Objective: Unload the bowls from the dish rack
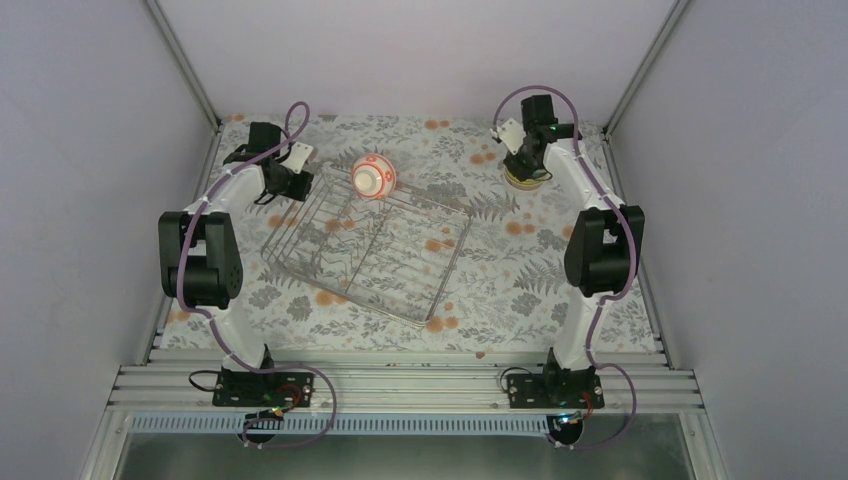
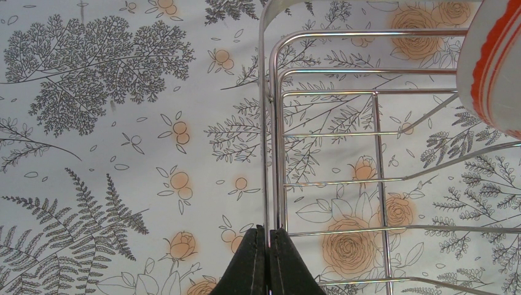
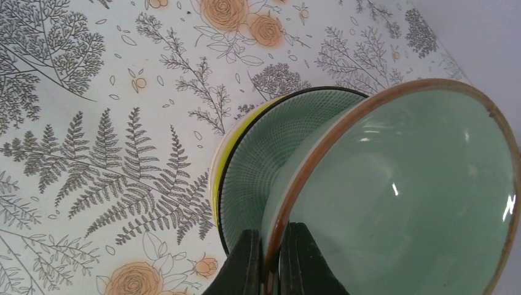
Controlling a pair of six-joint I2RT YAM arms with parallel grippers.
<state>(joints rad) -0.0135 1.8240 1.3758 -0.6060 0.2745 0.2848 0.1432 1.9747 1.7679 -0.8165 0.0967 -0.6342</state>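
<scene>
Your two arms rise from the near edge, the left arm (image 1: 198, 258) on one side of the flower-printed surface (image 1: 520, 300) and the right arm (image 1: 603, 250) on the other. Between them the dish rack (image 1: 372, 248) lies skewed on the surface.

Your left jaws are at the rack's far left corner. The left wrist view shows both fingers (image 2: 249, 267) pressed together on the rim wire, so they are clenched on the dish rack. Just beyond, at the rack's far edge, the white bowl with orange-red pattern (image 1: 374, 176) rests on the wires. It is upside down.

At the far right, well apart from the rack, your right jaws grasp the rim of the pale mint green bowl (image 3: 418, 184), one finger inside and one outside. That bowl is tilted, and its lower side sits in the yellow-green bowl (image 3: 220, 166), which stands on the surface.
</scene>
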